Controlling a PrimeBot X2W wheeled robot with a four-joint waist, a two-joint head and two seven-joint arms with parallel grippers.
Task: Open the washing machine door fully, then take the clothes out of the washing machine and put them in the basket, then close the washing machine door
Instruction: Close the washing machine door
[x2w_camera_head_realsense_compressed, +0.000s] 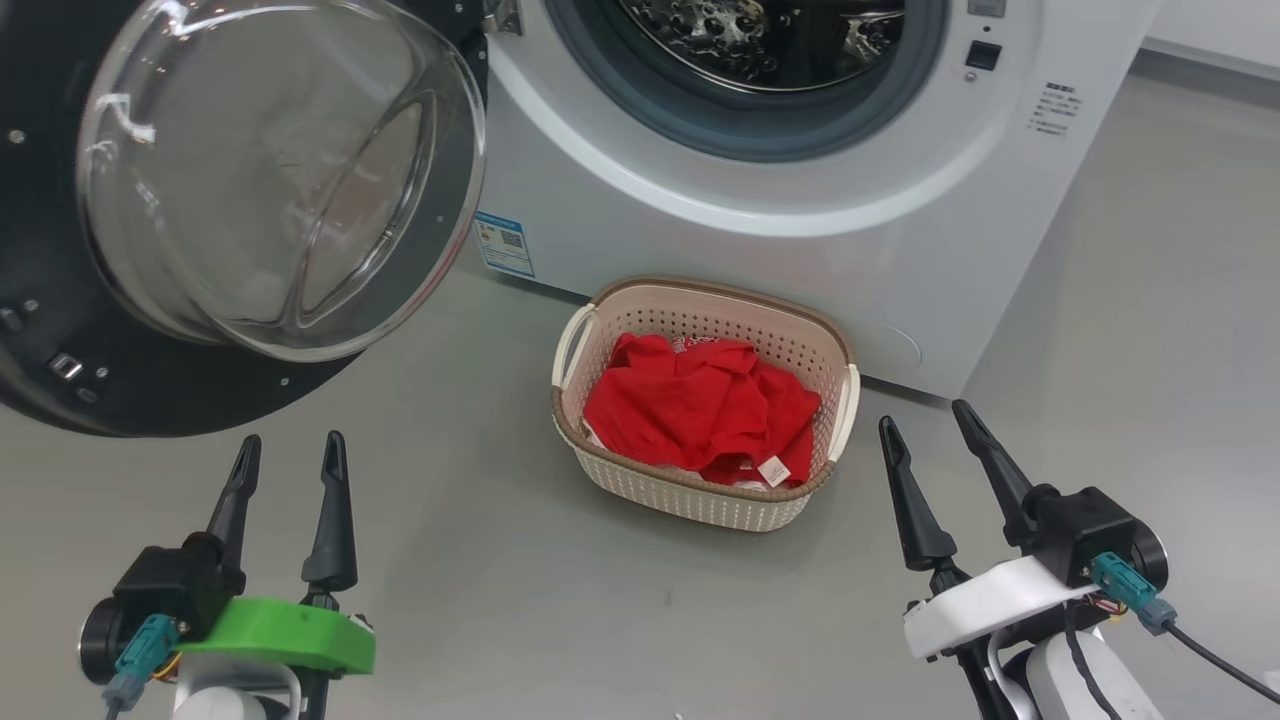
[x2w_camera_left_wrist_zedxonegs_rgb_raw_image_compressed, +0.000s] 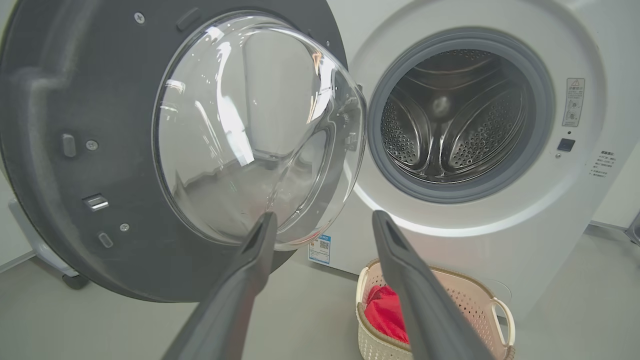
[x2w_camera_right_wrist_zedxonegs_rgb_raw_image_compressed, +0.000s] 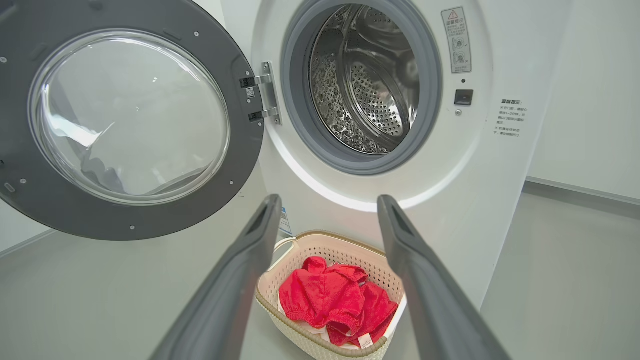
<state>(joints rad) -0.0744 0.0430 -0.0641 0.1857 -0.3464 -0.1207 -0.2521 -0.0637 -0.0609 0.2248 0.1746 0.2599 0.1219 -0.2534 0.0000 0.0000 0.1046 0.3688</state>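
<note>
The washing machine (x2w_camera_head_realsense_compressed: 800, 250) stands ahead with its round drum mouth (x2w_camera_left_wrist_zedxonegs_rgb_raw_image_compressed: 460, 115) bare; the steel drum (x2w_camera_right_wrist_zedxonegs_rgb_raw_image_compressed: 370, 80) looks empty. The washing machine door (x2w_camera_head_realsense_compressed: 270, 180) is swung wide open to the left, its glass bowl facing me. Red clothes (x2w_camera_head_realsense_compressed: 700, 405) with a white tag lie in the cream basket (x2w_camera_head_realsense_compressed: 700, 500) on the floor in front of the machine. My left gripper (x2w_camera_head_realsense_compressed: 290, 455) hovers open at the lower left, below the door. My right gripper (x2w_camera_head_realsense_compressed: 925, 420) is open at the lower right, just right of the basket. Both hold nothing.
Grey floor (x2w_camera_head_realsense_compressed: 480, 560) spreads around the basket and between my arms. A white wall with a grey skirting (x2w_camera_right_wrist_zedxonegs_rgb_raw_image_compressed: 580, 190) runs to the machine's right. The open door's black rim (x2w_camera_head_realsense_compressed: 60, 370) overhangs the floor at left.
</note>
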